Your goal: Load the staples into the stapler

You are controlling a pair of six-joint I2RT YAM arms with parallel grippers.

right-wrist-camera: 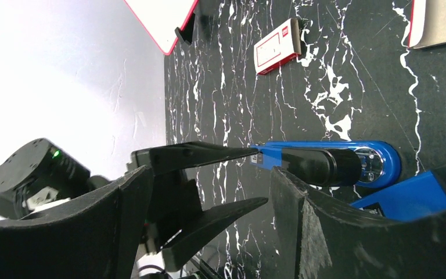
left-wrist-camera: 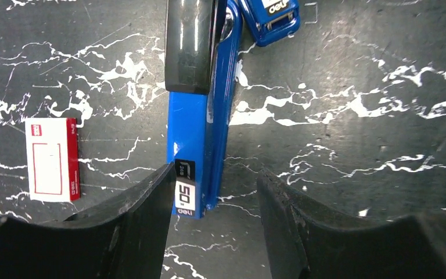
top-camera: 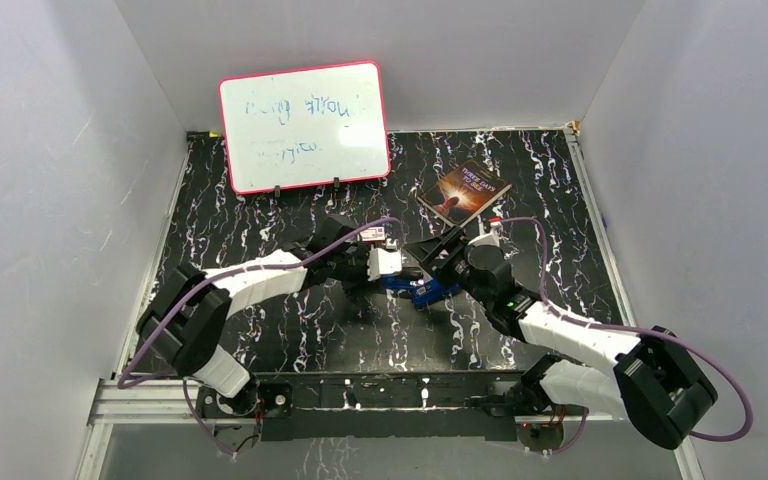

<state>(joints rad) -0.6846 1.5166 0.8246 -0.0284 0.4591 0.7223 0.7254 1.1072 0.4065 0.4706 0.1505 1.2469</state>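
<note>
jaws on the left gripper (left-wrist-camera: 216, 174) are seen parted with nothing clamped, set either side of the labelled tip of the blue stapler (left-wrist-camera: 194, 133). one finger (left-wrist-camera: 151, 203) looks to be right up against that tip, the other is seen clear of it. the right gripper (right-wrist-camera: 212, 174) is spread wide and empty, pointed at that same end. the stapler is laid closed on the black marbled table (left-wrist-camera: 354, 174), between both arms. staples can't be picked out in any view tbh. a white box (left-wrist-camera: 52, 160) with a red label is found just beside the stapler. a whiteboard (top-camera: 305, 125) and a book (top-camera: 465, 192) are parked further back.
</note>
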